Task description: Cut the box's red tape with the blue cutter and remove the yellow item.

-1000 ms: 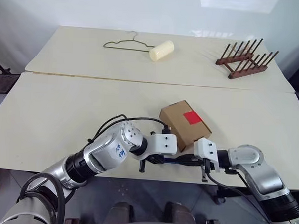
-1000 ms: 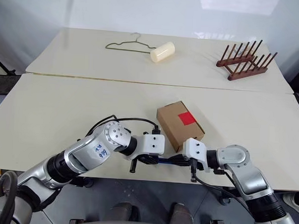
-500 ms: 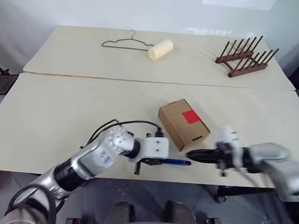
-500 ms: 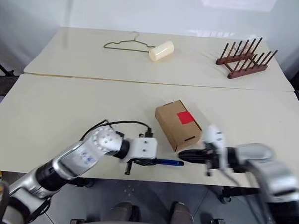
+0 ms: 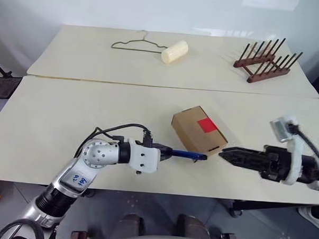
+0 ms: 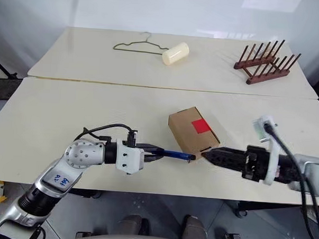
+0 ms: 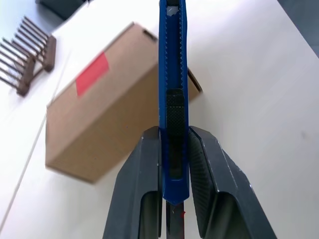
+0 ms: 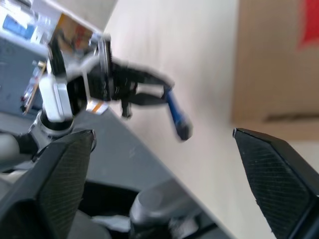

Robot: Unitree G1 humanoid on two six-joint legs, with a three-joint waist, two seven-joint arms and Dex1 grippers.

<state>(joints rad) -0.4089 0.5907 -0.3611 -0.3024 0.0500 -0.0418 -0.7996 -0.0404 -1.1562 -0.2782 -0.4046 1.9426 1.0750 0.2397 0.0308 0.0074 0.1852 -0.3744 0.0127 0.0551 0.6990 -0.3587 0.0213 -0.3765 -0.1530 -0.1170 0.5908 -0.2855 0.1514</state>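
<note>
Brown cardboard box with its square red tape sits mid-table; the left gripper pinches the slim ribbed blue cutter, tip near the box's side. Right gripper, jaws spread, hangs beside the box.

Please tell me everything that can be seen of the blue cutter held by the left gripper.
The slim blue plastic utility cutter has a flat narrow body, notched along one edge, with a black ribbed slider. The two black fingers of the left gripper clamp its rear end. It lies about level above the cream table, its free end pointing past the near corner of the brown cardboard box; whether they touch is unclear.
</note>
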